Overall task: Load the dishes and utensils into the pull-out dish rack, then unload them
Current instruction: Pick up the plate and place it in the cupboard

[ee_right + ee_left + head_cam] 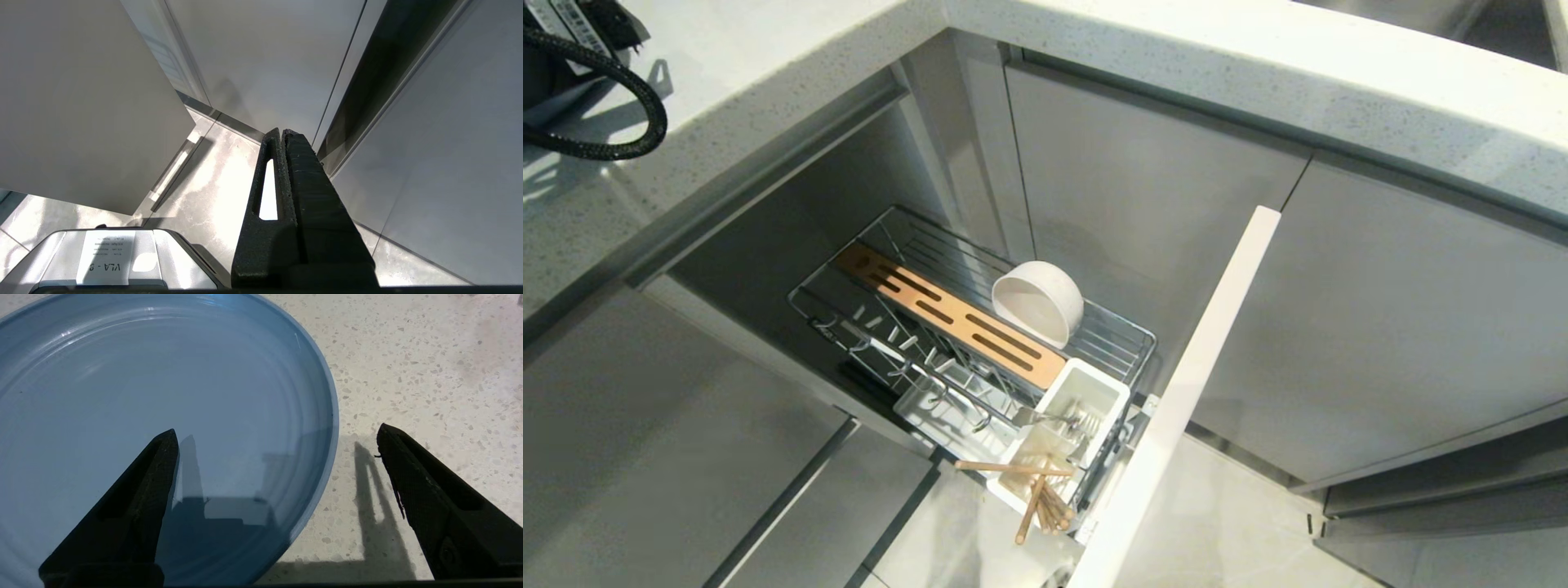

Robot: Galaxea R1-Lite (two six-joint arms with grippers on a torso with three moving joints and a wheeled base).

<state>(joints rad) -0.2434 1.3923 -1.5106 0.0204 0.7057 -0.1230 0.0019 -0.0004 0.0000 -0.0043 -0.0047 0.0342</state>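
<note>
The left gripper [278, 435] hangs wide open over the speckled counter [429, 367], one finger above the blue plate [163, 375] lying flat there – nothing held. The right gripper [282, 134] is pressed closed, parked near the floor. In the dish rack [1094, 327] – a white bowl [1039, 300] on its side, chopsticks [1033, 490] in the cup [1068, 433]

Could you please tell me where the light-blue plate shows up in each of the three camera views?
Head view: the light-blue plate is not in it.
Left wrist view: the light-blue plate fills most of the picture, lying flat, with the open left claw straddling its rim.
Right wrist view: not in it.
Shared landmark: the speckled countertop under the plate also runs across the head view.
</note>
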